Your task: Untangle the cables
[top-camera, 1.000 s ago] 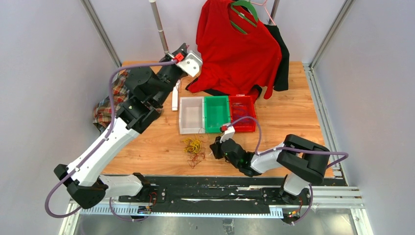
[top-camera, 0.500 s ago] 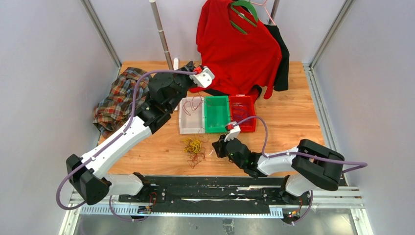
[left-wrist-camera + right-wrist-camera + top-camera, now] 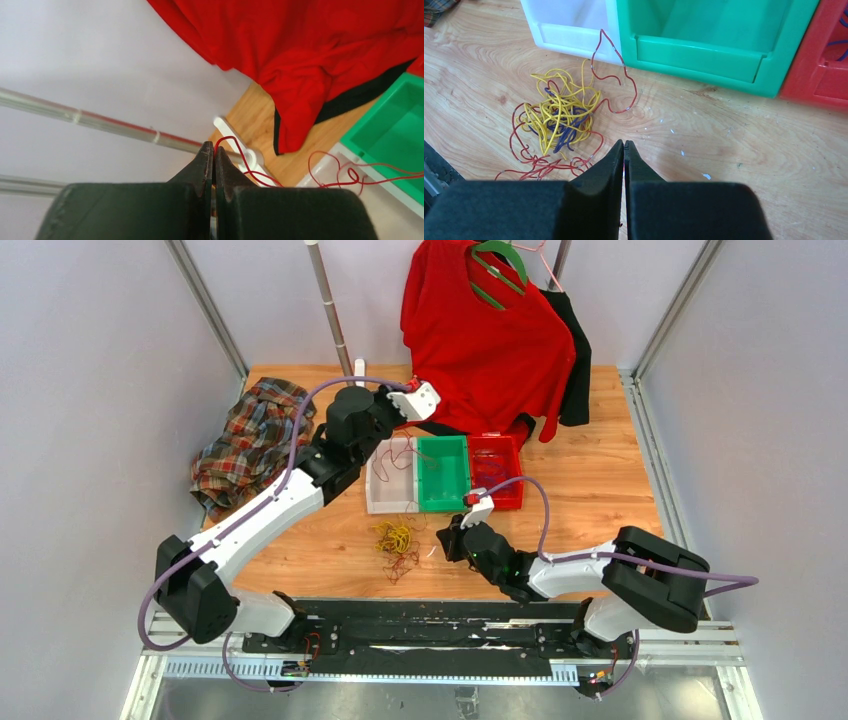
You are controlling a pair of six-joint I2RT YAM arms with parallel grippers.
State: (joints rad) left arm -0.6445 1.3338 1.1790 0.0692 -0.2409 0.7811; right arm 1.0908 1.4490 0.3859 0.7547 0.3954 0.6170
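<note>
A tangle of yellow, blue and red cables (image 3: 395, 545) lies on the wooden table in front of the bins; it also shows in the right wrist view (image 3: 556, 117). My left gripper (image 3: 388, 400) is raised behind the white bin and shut on a thin red cable (image 3: 240, 155). The cable loops down from its tips (image 3: 213, 147) into the white bin (image 3: 390, 502). My right gripper (image 3: 447, 540) is shut with nothing seen in it, low over the table just right of the tangle. A separate red cable (image 3: 616, 75) lies from the white bin's front onto the table.
The white bin, a green bin (image 3: 443, 505) and a red bin (image 3: 500, 502) stand side by side mid-table. A red shirt (image 3: 480, 340) hangs on a hanger at the back. A plaid cloth (image 3: 245, 440) lies at the left. A metal pole (image 3: 330, 300) stands behind.
My left arm has come down behind the white bin, with the red cable now trailing into that bin. My right gripper has shifted slightly.
</note>
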